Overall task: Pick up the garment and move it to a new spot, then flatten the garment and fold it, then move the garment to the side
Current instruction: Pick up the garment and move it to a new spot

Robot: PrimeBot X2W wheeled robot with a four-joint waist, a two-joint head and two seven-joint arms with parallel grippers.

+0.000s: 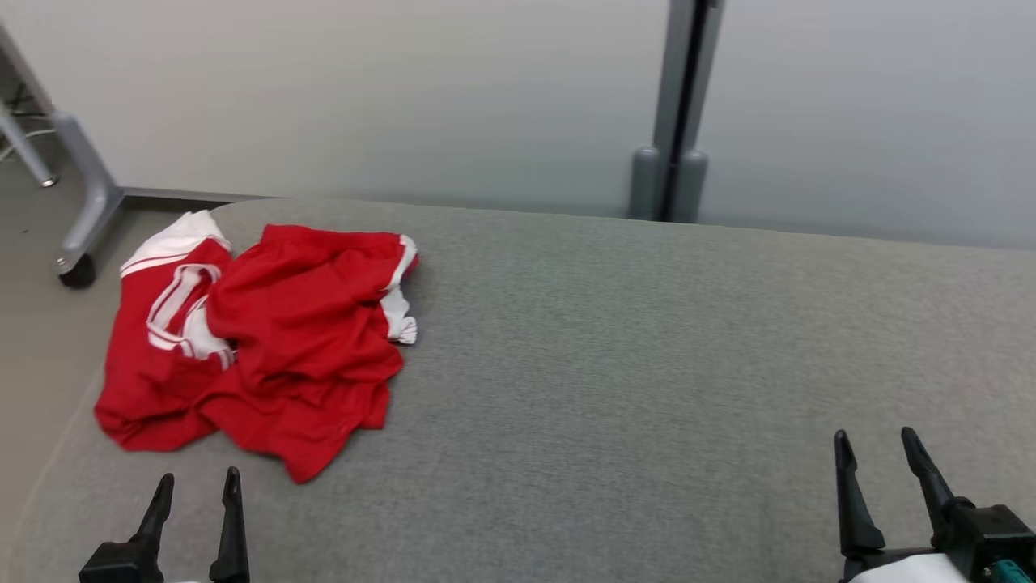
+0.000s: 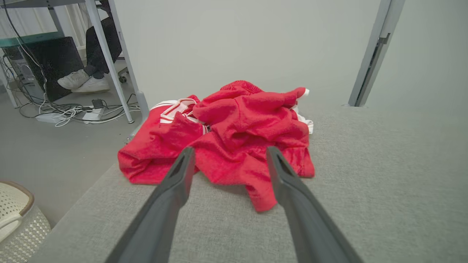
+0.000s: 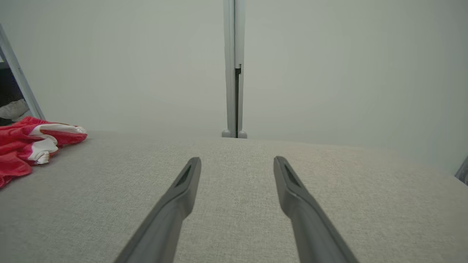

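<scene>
so the garment (image 1: 259, 340) sits bunched by the tabletop (image 1: 647, 364) left edge, just ahead of the left pincer (image 1: 199, 475), well apart from the right pincer (image 1: 875, 434), both spread and empty, so left's nearer

Red garment (image 3: 25, 146) cropped at the right wrist view's left edge, lower folds buried under bunched cloth, left gripper (image 1: 199, 474) and right gripper (image 1: 875, 434) bodies cut off near, basket (image 2: 25, 226) half out of frame, person (image 2: 97, 47) cut off above the shins.

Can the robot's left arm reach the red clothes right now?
Probably yes. The left gripper is open and the red garment lies just ahead of it on the grey surface, nothing between.
</scene>
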